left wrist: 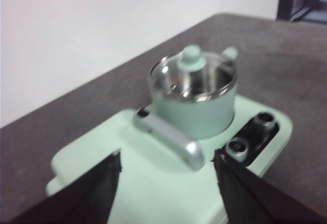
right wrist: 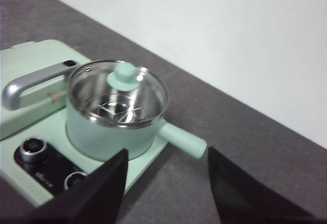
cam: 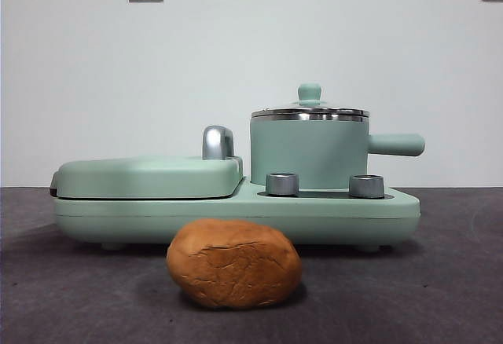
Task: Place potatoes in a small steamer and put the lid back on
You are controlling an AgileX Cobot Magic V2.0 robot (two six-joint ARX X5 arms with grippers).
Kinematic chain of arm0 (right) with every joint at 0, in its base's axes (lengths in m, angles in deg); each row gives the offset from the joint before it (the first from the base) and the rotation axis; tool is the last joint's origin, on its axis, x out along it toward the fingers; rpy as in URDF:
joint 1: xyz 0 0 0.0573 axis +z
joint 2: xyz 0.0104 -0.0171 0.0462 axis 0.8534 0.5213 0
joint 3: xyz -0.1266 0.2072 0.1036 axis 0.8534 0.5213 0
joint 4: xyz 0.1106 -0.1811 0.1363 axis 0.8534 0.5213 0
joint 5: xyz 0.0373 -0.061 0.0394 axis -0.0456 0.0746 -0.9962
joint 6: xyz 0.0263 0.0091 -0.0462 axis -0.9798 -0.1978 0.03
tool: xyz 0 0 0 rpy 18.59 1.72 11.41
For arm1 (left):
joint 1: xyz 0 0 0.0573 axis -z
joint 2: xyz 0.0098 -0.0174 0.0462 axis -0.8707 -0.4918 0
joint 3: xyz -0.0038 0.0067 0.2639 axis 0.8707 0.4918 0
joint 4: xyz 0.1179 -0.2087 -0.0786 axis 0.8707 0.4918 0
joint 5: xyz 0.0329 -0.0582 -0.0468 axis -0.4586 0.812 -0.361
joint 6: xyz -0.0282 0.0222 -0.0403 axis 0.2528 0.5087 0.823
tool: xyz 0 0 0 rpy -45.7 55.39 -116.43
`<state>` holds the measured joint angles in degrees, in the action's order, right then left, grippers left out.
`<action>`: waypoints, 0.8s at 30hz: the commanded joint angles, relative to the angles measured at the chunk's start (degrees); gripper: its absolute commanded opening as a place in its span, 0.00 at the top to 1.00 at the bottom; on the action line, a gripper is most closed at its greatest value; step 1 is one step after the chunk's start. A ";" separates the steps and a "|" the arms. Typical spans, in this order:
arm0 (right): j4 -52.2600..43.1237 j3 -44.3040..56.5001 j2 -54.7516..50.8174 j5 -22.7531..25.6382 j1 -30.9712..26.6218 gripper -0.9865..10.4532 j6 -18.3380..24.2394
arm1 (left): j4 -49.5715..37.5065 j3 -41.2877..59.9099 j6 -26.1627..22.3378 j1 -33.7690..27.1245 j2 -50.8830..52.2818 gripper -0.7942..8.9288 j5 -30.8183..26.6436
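Lying on the table, the bread roll (cam: 233, 263) sits untouched, lid (cam: 310, 109) on steamer (cam: 308, 152), both grippers (left wrist: 166, 170) (right wrist: 167, 170) spread.

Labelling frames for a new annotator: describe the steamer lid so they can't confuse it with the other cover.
Start at the mint-green cooking appliance on the dark table. On its side with the two steel dials stands the mint-green cylindrical pot with a stubby side handle. The round glass lid caps it: see-through, steel-rimmed, small green knob, unlike the flat opaque green griddle cover.

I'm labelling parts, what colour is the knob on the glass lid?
Mint green, like the pot; the knob shows best in the right wrist view.
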<state>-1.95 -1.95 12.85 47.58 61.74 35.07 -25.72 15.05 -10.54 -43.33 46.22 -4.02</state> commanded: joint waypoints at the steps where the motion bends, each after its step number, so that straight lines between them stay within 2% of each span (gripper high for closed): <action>1: -0.07 -0.79 0.26 -0.07 1.01 0.68 0.22 | -2.49 -1.14 1.51 1.60 -1.22 0.60 0.20; 6: -0.11 -0.79 0.28 -0.07 2.38 0.68 -1.51 | -8.61 -1.27 2.25 4.50 -4.70 0.60 -2.16; 12: -0.11 -0.79 0.28 -0.09 3.37 0.68 -2.75 | -15.67 -3.87 3.04 8.85 -14.01 0.60 -5.73; 18: -0.09 -0.79 0.28 -0.09 3.48 0.68 -3.21 | -20.06 -10.97 3.06 12.15 -26.67 0.60 -6.23; 24: -0.09 -0.79 0.28 -0.07 3.48 0.68 -3.21 | -20.22 -21.16 3.06 14.21 -39.39 0.60 -6.23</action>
<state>-1.76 -1.95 12.85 47.56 64.98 32.88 -45.50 -3.75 -7.78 -29.76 8.80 -10.14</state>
